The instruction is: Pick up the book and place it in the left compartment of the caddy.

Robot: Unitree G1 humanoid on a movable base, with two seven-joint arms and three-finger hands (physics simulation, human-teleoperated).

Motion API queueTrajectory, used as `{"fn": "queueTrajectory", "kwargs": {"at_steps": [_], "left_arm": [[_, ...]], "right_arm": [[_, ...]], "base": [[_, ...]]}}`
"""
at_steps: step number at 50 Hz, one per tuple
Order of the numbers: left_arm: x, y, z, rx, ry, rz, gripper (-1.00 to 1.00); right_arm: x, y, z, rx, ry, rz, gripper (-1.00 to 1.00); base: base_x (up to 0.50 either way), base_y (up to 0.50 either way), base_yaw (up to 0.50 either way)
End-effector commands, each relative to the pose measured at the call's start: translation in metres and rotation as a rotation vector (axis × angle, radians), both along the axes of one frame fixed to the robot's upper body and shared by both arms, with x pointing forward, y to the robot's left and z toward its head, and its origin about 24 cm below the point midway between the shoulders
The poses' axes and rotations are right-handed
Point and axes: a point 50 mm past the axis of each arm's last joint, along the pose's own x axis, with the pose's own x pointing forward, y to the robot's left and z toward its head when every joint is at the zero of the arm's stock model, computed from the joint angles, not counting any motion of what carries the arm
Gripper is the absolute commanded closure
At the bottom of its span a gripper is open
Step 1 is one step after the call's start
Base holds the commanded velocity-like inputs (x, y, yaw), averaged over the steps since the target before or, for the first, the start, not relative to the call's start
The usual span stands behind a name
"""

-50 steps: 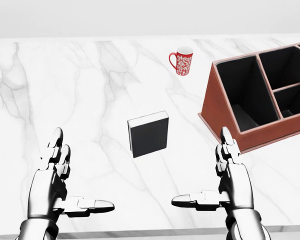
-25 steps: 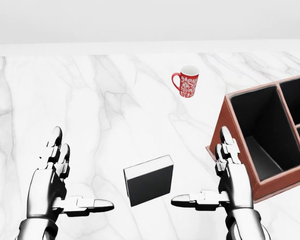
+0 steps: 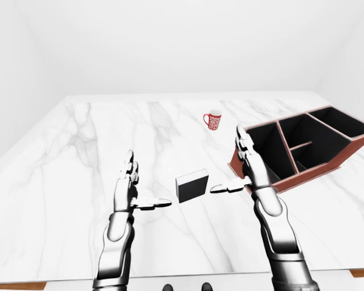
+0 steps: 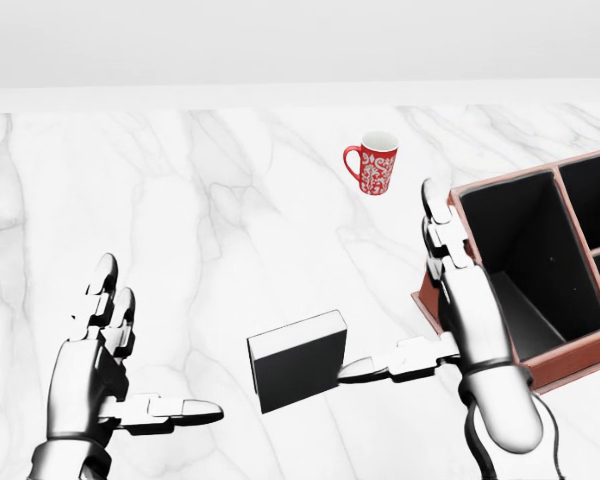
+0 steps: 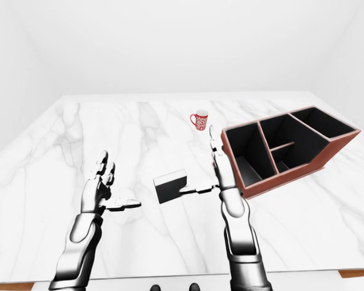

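Book stands upright on its edge on the marble table, between the two hands, long axis running roughly left-right with a slight tilt. Right hand is the nearer one: fingers spread open, holding nothing, thumb reaching in toward the book's right edge and about touching it (contact not certain). Left hand also open and empty, off to the book's left with a clear gap. Caddy sits just right of the right hand, its left compartment the closest, open-topped and looks empty. Red mug stands farther off, well apart from the book. Judging: right hand closes in from the right; open room left of book, tight room between hand and caddy wall
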Motion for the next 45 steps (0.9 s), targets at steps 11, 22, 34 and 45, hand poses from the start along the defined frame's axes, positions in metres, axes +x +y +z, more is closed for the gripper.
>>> {"fn": "queueTrajectory", "kwargs": {"at_steps": [11, 22, 34, 45], "left_arm": [[-0.004, 0.003, 0.005, -0.026, -0.02, 0.004, -1.0], [-0.004, 0.003, 0.005, -0.028, -0.022, 0.001, -1.0], [-0.005, 0.003, 0.007, -0.034, -0.027, -0.003, -1.0], [-0.006, 0.004, 0.009, -0.047, -0.035, -0.008, -1.0]], "right_arm": [[0.043, 0.046, 0.036, -0.662, -0.029, 0.273, -1.0], [0.074, 0.061, 0.012, -0.981, 0.201, 0.35, -1.0], [0.087, 0.079, -0.01, -1.15, 0.35, 0.427, -1.0], [0.1, 0.097, -0.025, -1.143, 0.395, 0.438, -1.0]], "base": [[0.0, 0.0, 0.0], [0.0, 0.0, 0.0], [0.0, 0.0, 0.0], [0.0, 0.0, 0.0]]}}
